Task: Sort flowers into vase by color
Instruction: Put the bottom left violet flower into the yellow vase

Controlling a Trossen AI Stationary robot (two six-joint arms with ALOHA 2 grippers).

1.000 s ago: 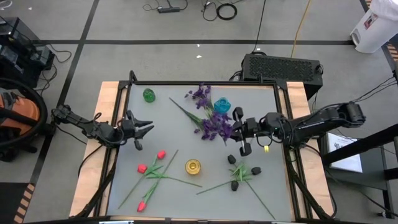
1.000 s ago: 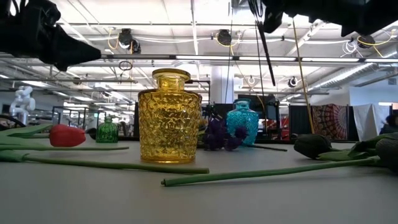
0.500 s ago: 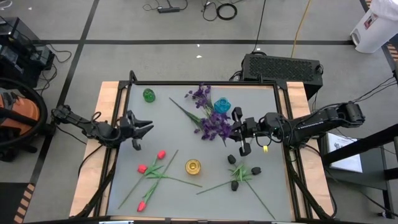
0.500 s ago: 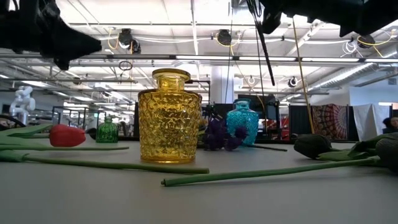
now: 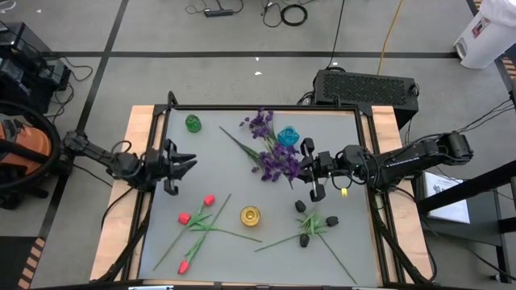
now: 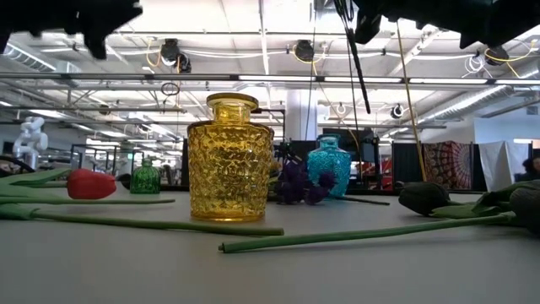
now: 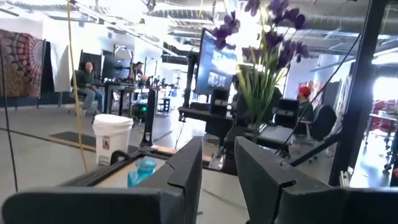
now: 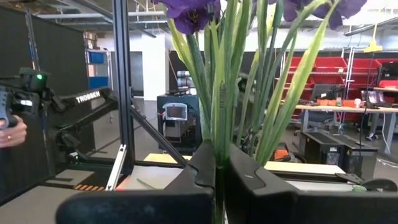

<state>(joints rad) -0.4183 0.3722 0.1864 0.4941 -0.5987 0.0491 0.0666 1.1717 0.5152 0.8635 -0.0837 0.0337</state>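
Purple spray (image 5: 282, 163) pinched by its stems in right hand (image 5: 310, 171), fingers (image 8: 205, 168) pressed onto them, held above mid-table beside the blue vase (image 5: 288, 135). A second purple spray (image 5: 260, 123) lies on the table far of centre. Red tulips (image 5: 197, 219) near-left, yellow vase (image 5: 251, 215) just right of them. Black blooms (image 5: 310, 223) near-right. Green vase (image 5: 193, 122) far-left. Left hand (image 5: 187, 165) hovers over the table's left edge, fingers (image 7: 186, 168) partly spread, holding nothing.
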